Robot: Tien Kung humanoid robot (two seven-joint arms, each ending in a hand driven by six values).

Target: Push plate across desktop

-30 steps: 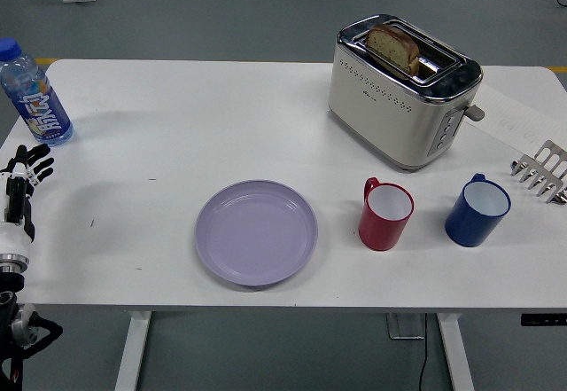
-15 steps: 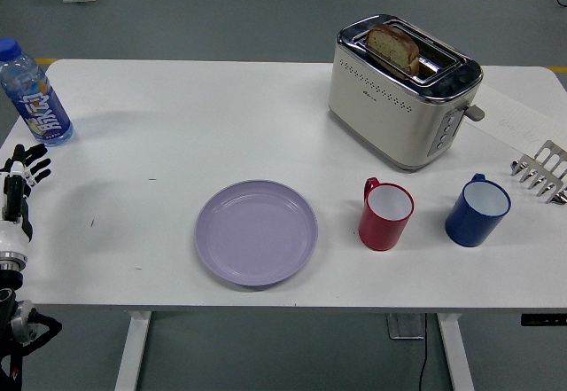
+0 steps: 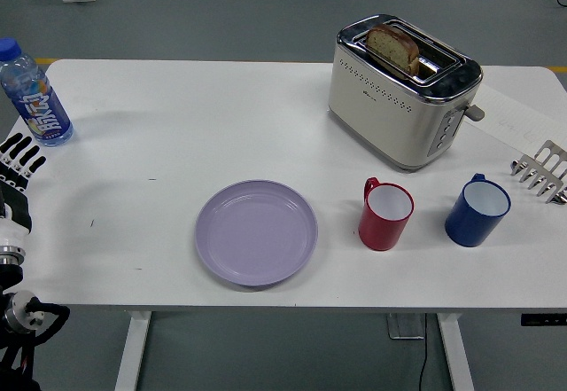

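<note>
Purple plate (image 3: pixel 256 232) sits empty near the front edge of the white surface (image 3: pixel 177 125), nothing touching it. Left hand (image 3: pixel 16 168) hangs off the left edge, fingers (image 3: pixel 21 152) spread, holding nothing. Red mug (image 3: pixel 385 215) and blue mug (image 3: pixel 477 210) both look empty. Farther back, the toaster (image 3: pixel 403 89) has a bread slice (image 3: pixel 393 48) poking out.

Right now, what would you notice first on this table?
Probably the cream toaster at the far right with a bread slice sticking out, then the lilac plate near the front edge. Beside it sit a red mug and a blue mug.
</note>
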